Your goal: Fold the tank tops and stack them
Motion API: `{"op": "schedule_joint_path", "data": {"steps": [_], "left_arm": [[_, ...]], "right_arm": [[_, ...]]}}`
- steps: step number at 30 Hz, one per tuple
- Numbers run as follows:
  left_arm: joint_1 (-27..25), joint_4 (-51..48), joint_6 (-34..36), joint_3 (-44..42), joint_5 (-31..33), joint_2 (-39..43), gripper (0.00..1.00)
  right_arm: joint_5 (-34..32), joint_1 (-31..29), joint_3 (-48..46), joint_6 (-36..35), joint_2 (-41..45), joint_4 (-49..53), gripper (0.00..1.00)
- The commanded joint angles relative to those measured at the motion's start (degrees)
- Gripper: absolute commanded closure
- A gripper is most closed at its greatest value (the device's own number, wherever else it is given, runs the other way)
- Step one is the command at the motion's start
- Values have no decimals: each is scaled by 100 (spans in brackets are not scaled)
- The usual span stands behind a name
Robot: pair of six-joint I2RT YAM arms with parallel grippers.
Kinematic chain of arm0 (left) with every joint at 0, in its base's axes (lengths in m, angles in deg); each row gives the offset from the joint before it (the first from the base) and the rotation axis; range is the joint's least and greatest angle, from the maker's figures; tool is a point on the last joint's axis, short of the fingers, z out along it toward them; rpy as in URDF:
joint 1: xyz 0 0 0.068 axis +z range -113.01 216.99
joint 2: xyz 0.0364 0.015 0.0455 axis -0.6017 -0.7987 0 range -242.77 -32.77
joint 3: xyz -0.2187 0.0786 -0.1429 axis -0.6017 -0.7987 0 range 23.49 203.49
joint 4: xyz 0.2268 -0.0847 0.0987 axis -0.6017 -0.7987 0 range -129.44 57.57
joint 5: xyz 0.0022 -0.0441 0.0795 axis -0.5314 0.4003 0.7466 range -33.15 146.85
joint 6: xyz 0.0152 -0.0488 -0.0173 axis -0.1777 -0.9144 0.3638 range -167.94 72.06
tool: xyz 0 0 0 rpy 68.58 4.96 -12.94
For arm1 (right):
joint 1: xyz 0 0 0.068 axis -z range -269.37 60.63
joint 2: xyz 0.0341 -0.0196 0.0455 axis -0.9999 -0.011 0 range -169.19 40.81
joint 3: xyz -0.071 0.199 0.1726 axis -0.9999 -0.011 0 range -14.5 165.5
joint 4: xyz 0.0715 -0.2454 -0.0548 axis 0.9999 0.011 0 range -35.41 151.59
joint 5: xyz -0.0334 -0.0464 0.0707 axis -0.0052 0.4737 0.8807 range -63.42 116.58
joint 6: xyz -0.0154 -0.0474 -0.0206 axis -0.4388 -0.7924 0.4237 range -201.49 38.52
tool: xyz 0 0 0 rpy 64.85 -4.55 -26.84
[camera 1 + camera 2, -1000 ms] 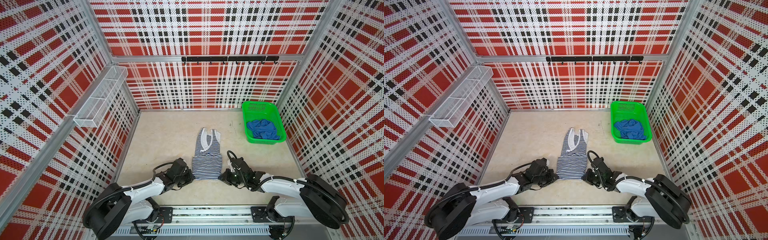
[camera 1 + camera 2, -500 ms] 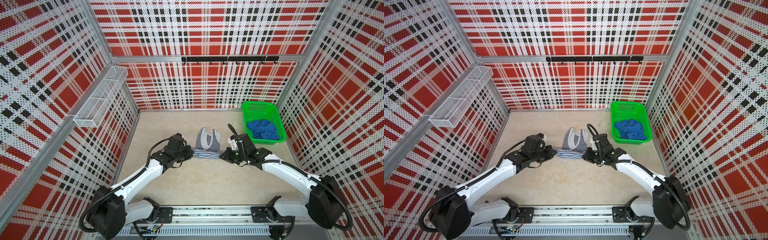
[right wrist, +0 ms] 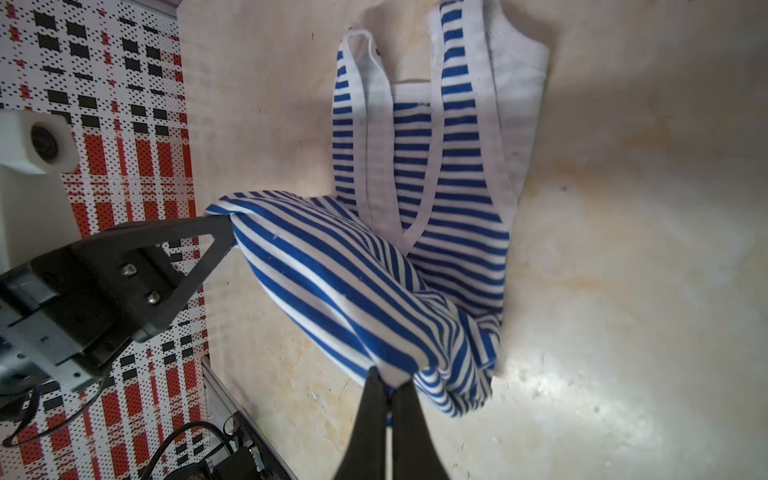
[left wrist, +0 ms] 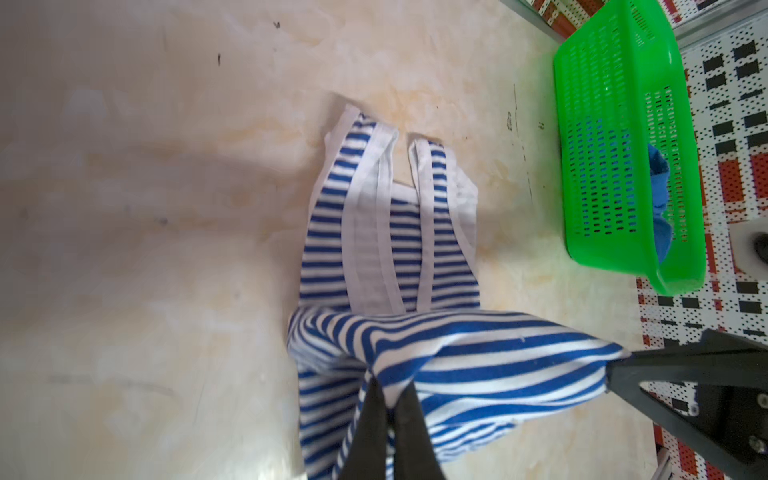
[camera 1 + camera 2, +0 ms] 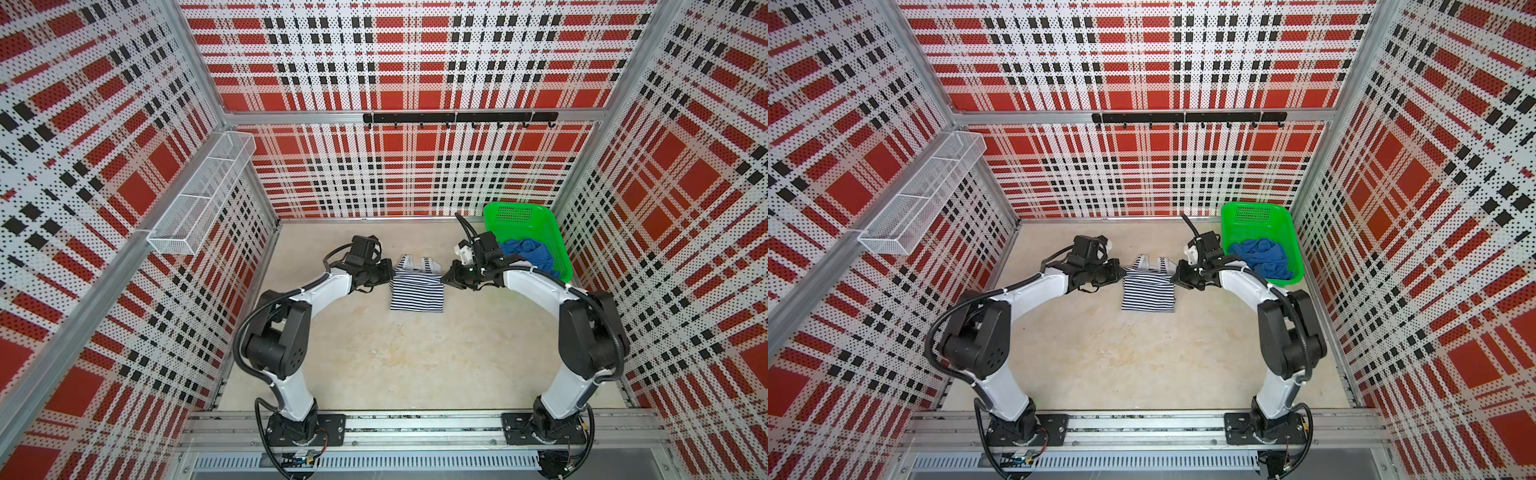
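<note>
Corners of the striped tank top (image 5: 415, 296) are pinched by left end effector (image 5: 392, 272) and right end effector (image 5: 443, 279); blue tank top (image 5: 530, 253) lies in green basket (image 5: 515, 214).

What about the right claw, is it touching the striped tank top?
Touching. In the right wrist view the right claw is shut on a lifted corner of the striped tank top.
</note>
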Motion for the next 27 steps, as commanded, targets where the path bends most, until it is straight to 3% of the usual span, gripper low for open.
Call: {"op": "schedule_joint_path", "data": {"steps": [1, 2, 3, 4, 5, 7, 10, 13, 15, 19, 21, 25, 27], "left_arm": [[300, 492, 229, 487, -165, -686, 100], [342, 546, 277, 675, -206, -924, 97], [384, 672, 347, 905, -209, -1153, 82], [414, 813, 410, 1109, -234, -1354, 66], [446, 902, 460, 1277, -233, -1484, 56], [523, 1014, 446, 1560, -212, -1614, 44], [744, 983, 494, 1567, 112, -1294, 36], [711, 947, 456, 1094, 562, -724, 36], [430, 962, 426, 737, 825, -465, 38], [-294, 1161, 123, 198, 933, -308, 43], [-626, 1325, -114, 66, 948, -347, 45], [-1249, 1370, -278, 156, 1244, -636, 46], [-1468, 1292, -322, 303, 1379, -875, 45]], "right_arm": [[62, 291, 457, -367, -606, 78, 100], [59, 341, 605, -386, -782, -20, 100], [116, 402, 787, -525, -1001, -195, 96], [153, 448, 950, -641, -1221, -494, 82], [104, 480, 1140, -727, -1400, -612, 70], [-117, 491, 1483, -913, -1627, -833, 50], [-300, 490, 1539, -991, -1469, -955, 37], [-667, 398, 1204, -1046, -1034, -860, 36], [-915, 263, 828, -1026, -747, -848, 42], [-1334, -106, -5, -859, -175, -1197, 66], [-1442, -190, -358, -719, 64, -1352, 72], [-2259, -174, -862, -763, 862, -1394, 73], [-2773, -109, -795, -1103, 1236, -1069, 67]]}}
